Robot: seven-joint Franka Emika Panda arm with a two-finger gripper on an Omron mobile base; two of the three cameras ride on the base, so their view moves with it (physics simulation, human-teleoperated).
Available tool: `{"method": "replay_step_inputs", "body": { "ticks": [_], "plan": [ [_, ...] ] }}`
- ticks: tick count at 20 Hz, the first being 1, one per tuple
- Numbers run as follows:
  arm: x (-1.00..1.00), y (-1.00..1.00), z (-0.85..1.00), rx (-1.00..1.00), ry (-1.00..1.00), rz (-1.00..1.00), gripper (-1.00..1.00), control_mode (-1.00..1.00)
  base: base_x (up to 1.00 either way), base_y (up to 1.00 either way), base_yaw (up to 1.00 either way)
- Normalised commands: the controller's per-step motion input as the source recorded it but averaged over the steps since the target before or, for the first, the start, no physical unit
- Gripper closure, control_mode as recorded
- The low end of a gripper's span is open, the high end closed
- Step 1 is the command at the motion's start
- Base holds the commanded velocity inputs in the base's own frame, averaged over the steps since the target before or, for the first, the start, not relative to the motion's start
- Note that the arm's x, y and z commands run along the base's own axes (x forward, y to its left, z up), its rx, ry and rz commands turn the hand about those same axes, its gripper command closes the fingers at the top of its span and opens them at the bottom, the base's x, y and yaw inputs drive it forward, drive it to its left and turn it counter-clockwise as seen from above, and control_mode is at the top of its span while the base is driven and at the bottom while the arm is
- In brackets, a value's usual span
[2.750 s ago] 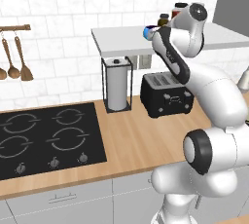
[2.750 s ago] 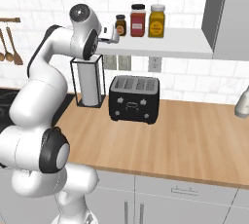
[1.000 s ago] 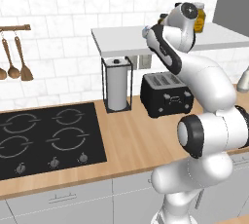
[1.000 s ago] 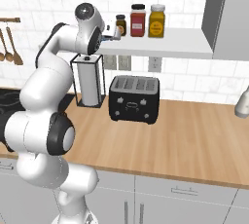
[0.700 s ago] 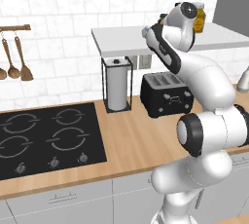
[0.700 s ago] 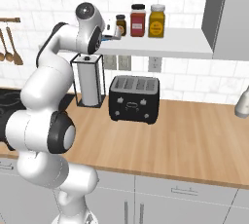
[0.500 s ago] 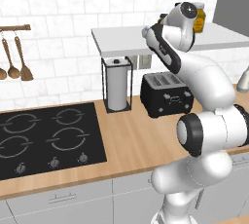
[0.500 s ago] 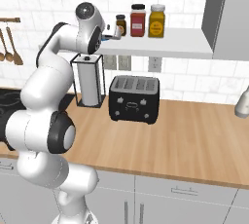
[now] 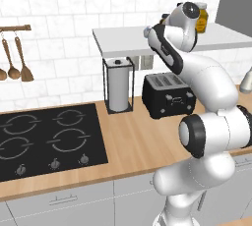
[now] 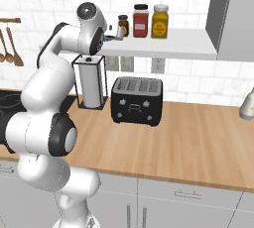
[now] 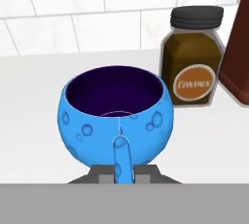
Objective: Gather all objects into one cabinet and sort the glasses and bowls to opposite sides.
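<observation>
A small blue mug with a dark inside stands upright on the white tile-backed shelf. A thin blue handle sticks out from it toward the camera. My gripper is shut on that handle, one dark finger on each side. In the right base view the gripper sits at the shelf's left end, just left of the jars. From the left base view the hand reaches over the shelf's front edge. The cabinet is in view; the glasses are out of view.
Three lidded jars stand on the shelf right of the mug: brown, red, yellow. Below are a black toaster, a paper towel holder and the hob on the wooden counter.
The fingers have closed onto the blue mug's handle. The arm has stayed where it was at the shelf.
</observation>
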Motion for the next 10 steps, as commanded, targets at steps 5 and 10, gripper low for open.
{"method": "replay_step_inputs", "body": {
  "ticks": [5, 10],
  "plan": [
    [0.00, 0.00, 0.00, 0.00, 0.00, 0.00, 1.00, -1.00, 0.00, 0.00, 0.00],
    [-0.35, 0.00, 0.13, 0.00, -0.05, 0.00, 1.00, -1.00, 0.00, 0.00, 0.00]
  ]
}}
